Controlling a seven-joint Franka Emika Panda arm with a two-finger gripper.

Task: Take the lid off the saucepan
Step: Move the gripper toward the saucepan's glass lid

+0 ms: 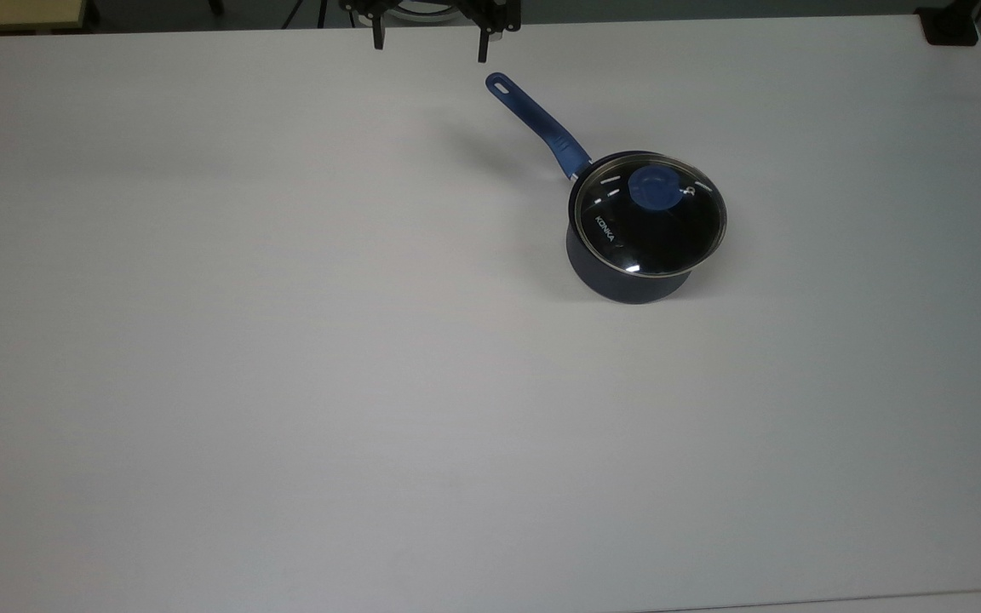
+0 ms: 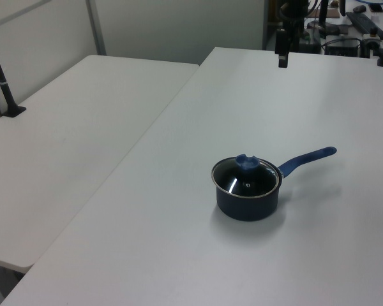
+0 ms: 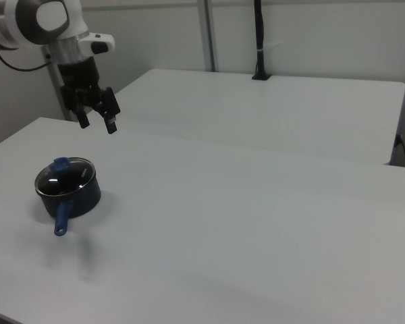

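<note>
Hovering up over the far edge of the counter right now, my gripper hanging in the air with the fingers spread apart and nothing between them; in the right view I'm sitting above and behind the pot, well apart from it.

The saucepan is standing upright on the counter, right of centre in the top view, and the lid is sitting flat on its rim, not yet off; looks seated evenly all round as far as I'm seeing.

Handling-wise I'm guessing that lid is glass with a thin steel edge, so stiff, smooth, probably slippery at the rim and not something I'm wanting to drop; weight is probably modest. The obvious spot to take hold is the blue knob in the middle, closing the fingers across it from straight above; pinching the rim seems a bad idea.

The pan's long axis is running along the handle, which is pointing up and to the top view's left, its holed end lying close below my fingers; in the left view it's pointing to the left view's right.
</note>
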